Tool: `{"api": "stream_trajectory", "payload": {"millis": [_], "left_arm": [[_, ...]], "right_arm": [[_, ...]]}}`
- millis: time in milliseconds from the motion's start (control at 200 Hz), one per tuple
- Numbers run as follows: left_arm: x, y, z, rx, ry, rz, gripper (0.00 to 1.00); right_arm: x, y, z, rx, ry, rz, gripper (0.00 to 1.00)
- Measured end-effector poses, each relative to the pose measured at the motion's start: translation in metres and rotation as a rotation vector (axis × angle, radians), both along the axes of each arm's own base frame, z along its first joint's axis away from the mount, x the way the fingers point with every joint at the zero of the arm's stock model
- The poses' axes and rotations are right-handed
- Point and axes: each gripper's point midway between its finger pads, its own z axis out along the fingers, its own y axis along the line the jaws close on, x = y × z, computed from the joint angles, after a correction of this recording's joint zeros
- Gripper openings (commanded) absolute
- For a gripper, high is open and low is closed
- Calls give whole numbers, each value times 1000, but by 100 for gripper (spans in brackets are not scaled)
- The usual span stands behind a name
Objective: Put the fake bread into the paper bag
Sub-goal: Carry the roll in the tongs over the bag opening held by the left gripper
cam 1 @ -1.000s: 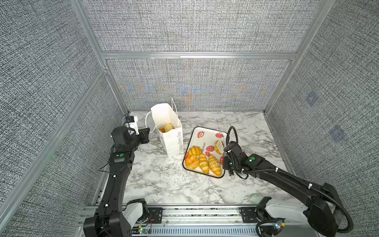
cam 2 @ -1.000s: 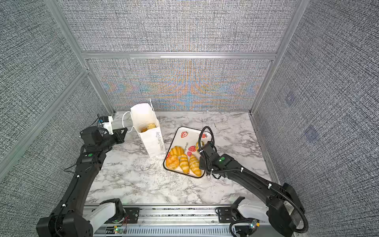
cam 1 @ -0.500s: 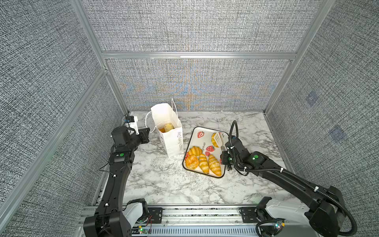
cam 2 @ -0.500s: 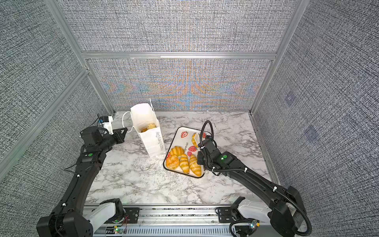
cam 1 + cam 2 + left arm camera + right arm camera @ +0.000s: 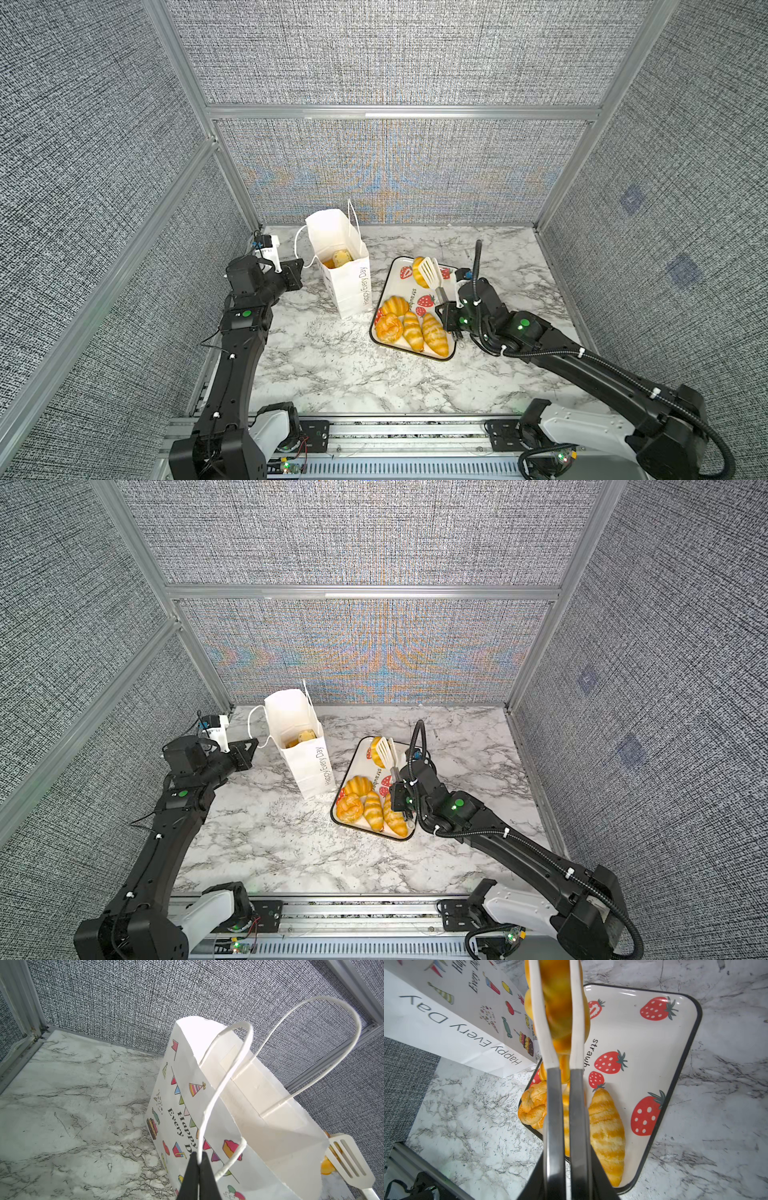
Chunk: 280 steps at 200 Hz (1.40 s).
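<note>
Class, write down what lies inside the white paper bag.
In both top views the paper bag holds a pale golden roll and an orange piece beside it. The bag's walls hide anything deeper.

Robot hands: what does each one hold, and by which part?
Left hand: the paper bag, by one cord handle. Right hand: the tongs, by their steel arms; the tongs clamp one fake bread.

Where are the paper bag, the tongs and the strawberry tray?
paper bag (image 5: 351, 291), in a top view, on its lettered side.
tongs (image 5: 428, 272), in a top view, on the white slotted head.
tray (image 5: 648, 1047), in the right wrist view, on its bare white floor.
</note>
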Motion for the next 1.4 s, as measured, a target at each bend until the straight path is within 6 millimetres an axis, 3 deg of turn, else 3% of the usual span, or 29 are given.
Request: {"api": "stream_trajectory", "payload": {"millis": [155, 310, 675, 1401], "left_arm": [[0, 0, -1, 0, 2, 0, 0], [0, 0, -1, 0, 1, 0, 0], [0, 0, -1, 0, 0, 0, 0], [0, 0, -1, 0, 0, 0, 0]], "right_arm": [[-3, 11, 12, 18, -41, 40, 24], [-2, 26, 40, 64, -114, 78, 24], [-2, 55, 71, 96, -202, 156, 24], [9, 117, 111, 141, -294, 276, 25]]}}
